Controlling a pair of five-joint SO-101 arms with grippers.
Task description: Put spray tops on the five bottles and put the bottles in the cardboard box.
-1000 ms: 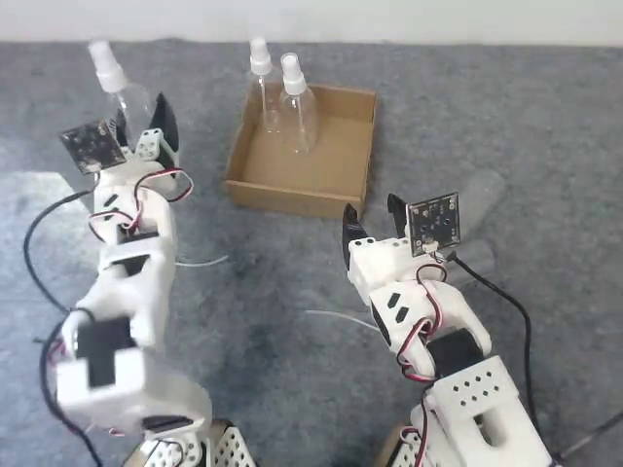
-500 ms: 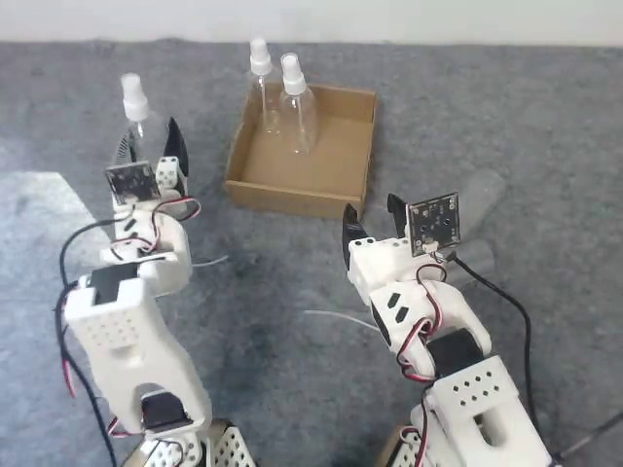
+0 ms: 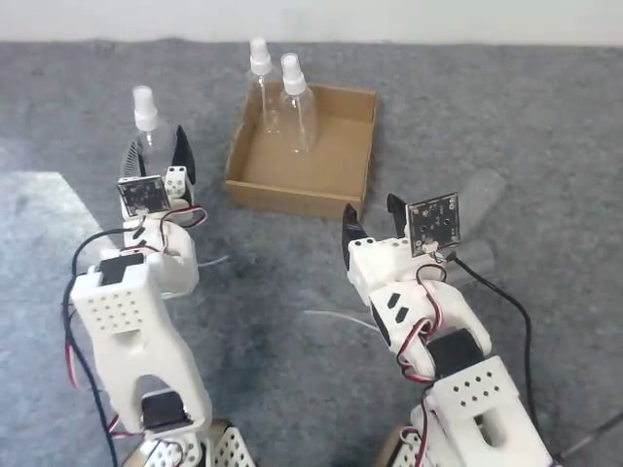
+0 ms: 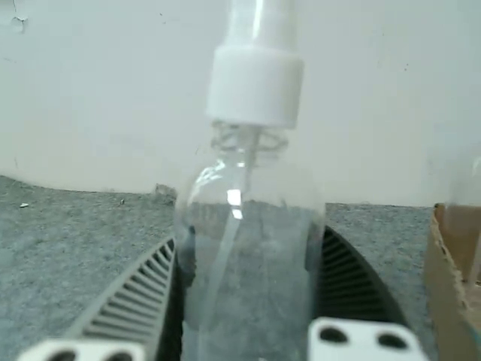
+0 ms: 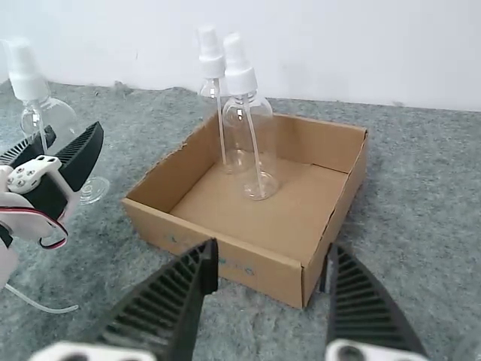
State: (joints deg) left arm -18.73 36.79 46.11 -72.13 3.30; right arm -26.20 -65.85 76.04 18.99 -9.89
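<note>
A clear bottle with a white spray top stands upright between the fingers of my left gripper, which is shut on it, left of the cardboard box. Seen from the left wrist, the bottle sits between both ribbed fingers. Two capped bottles stand in the box's far left corner. My right gripper hangs open with nothing in it just in front of the box's near right corner. The right wrist view looks over the box, its two bottles and the held bottle.
Two faint clear bottle shapes lie on the grey carpet right of the right arm. Thin white tubes lie between the arms. A white wall runs behind the box.
My left arm has lowered the capped bottle. The right arm has not moved.
</note>
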